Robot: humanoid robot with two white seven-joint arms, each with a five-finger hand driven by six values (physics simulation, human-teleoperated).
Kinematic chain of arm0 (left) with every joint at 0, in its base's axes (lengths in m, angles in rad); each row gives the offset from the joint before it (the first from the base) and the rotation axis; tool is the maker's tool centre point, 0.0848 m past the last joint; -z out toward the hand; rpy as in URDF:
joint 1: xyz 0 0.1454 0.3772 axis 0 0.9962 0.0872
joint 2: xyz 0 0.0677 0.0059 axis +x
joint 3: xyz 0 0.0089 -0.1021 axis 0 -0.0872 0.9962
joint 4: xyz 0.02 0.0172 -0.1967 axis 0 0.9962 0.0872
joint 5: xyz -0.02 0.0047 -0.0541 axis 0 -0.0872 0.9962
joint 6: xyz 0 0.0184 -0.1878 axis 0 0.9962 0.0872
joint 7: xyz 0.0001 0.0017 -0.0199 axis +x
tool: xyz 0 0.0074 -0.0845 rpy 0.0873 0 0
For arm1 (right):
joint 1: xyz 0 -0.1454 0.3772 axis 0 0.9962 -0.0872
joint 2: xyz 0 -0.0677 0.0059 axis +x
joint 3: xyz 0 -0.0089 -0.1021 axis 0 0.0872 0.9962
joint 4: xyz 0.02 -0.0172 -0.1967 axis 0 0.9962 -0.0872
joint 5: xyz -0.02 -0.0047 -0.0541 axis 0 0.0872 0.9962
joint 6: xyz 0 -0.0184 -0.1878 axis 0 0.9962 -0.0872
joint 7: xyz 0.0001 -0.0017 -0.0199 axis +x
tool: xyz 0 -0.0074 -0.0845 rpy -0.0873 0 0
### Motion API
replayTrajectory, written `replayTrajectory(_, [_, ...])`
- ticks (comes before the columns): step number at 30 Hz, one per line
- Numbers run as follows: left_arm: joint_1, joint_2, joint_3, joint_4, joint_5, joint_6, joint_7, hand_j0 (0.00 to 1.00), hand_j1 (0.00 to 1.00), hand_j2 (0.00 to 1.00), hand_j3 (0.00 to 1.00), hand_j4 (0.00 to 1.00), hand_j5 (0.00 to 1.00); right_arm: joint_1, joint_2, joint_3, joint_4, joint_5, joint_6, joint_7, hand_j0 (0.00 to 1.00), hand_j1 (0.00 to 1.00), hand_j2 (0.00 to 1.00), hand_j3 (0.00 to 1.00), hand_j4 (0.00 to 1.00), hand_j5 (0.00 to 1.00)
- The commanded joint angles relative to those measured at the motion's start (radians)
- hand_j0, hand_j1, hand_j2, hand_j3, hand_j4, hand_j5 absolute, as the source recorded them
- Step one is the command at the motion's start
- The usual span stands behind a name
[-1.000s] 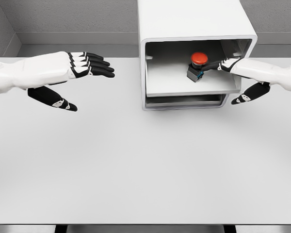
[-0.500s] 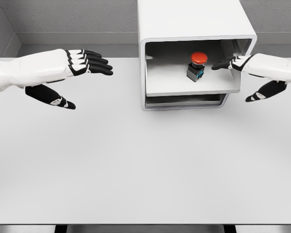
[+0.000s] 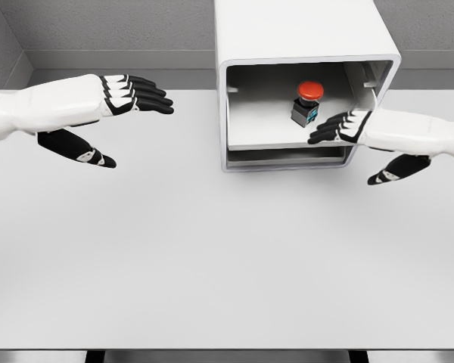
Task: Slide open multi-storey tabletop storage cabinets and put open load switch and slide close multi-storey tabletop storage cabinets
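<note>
- Load switch (image 3: pixel 308 103): red mushroom cap on a dark body, upright on the pulled-out drawer (image 3: pixel 265 121) of the white storage cabinet (image 3: pixel 295 34), about midway between the drawer's side walls and nearer its front lip than its back; touching no hand
- Cabinet at the far edge of the table (image 3: pixel 212 257), right of its middle; upper drawer drawn out, a lower drawer front showing just beneath it, seemingly shut or nearly so
- Right hand (image 3: pixel 346 127) over the drawer's front right corner, fingers extended and loosely together, thumb dropped below, holding nothing; fingertips just in front of and below the switch, apart from it
- Left hand (image 3: pixel 117 102) hanging over the table's far left part, well apart from the cabinet, fingers straight and relaxed, empty
- Placing apparently done; closing the drawer judged the remaining step
- Risk: a push from inside the lip rather than on the drawer front, bringing fingers against the switch and tipping the top-heavy cap
- Risk: fingers caught between drawer and cabinet frame if left above the tray while it slides in
- Risk: an off-centre shove at the right corner, skewing the drawer in its guides or sliding the whole cabinet back, with nothing bracing it
- Risk: a sharp stop toppling the switch
</note>
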Motion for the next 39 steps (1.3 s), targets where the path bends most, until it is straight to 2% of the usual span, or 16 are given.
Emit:
replayTrajectory(1, [0.0, 0.001, 0.0, 0.006, 0.006, 0.003, 0.001, 1.0, 1.0, 1.0, 1.0, 1.0, 1.0, 0.0, 0.002, 0.003, -0.01, -0.007, 0.003, 0.0, 1.0, 1.0, 1.0, 1.0, 1.0, 1.0])
replayTrajectory(8, [-0.002, 0.001, -0.001, 0.019, 0.003, 0.003, 0.001, 1.0, 1.0, 1.0, 1.0, 1.0, 1.0, 0.025, 0.006, 0.02, -0.02, -0.007, 0.003, 0.002, 1.0, 1.0, 1.0, 1.0, 1.0, 1.0])
replayTrajectory(23, [0.0, -0.001, -0.009, 0.023, 0.0, 0.003, 0.001, 1.0, 1.0, 1.0, 1.0, 1.0, 1.0, 0.021, 0.046, 0.092, -0.024, -0.006, 0.003, 0.024, 1.0, 1.0, 1.0, 1.0, 1.0, 1.0])
replayTrajectory(29, [0.0, -0.002, -0.009, 0.023, -0.014, 0.003, 0.001, 1.0, 1.0, 1.0, 1.0, 1.0, 1.0, 0.015, 0.072, 0.092, -0.015, -0.003, 0.003, 0.043, 1.0, 1.0, 1.0, 1.0, 1.0, 1.0])
replayTrajectory(39, [0.0, -0.001, -0.009, 0.024, -0.032, 0.003, 0.001, 1.0, 1.0, 1.0, 1.0, 1.0, 1.0, -0.015, 0.111, 0.089, 0.052, -0.001, 0.003, 0.045, 1.0, 1.0, 1.0, 1.0, 1.0, 1.0])
